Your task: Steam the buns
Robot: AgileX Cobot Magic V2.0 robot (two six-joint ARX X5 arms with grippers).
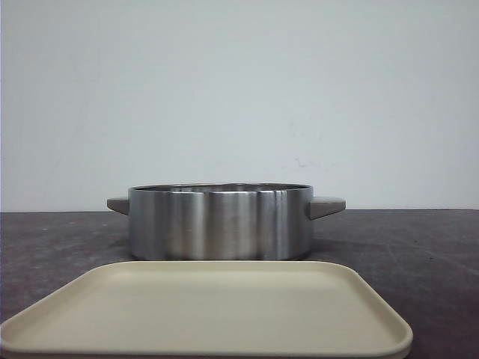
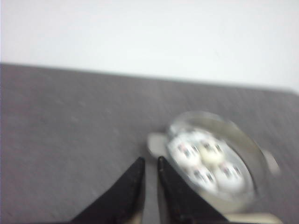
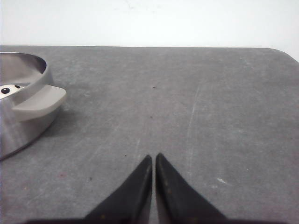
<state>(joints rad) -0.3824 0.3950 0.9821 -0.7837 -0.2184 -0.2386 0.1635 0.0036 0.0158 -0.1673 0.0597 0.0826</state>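
Observation:
Several white buns (image 2: 205,161) with dark panda faces lie together inside a round steel pot (image 2: 243,154); the left wrist view is blurred. My left gripper (image 2: 150,158) hangs above the table beside the pot's near handle, its black fingers almost together with nothing between them. In the right wrist view a bit of one bun (image 3: 9,89) shows over the rim of the pot (image 3: 23,126). My right gripper (image 3: 153,155) is shut and empty over bare table, well away from the pot. In the front view the pot (image 1: 221,224) hides the buns, and neither gripper shows.
A beige rectangular tray (image 1: 209,314) with nothing on it lies at the table's front, just before the pot. The pot has two grey side handles (image 1: 327,206). The dark grey tabletop (image 3: 187,93) ends at a white wall.

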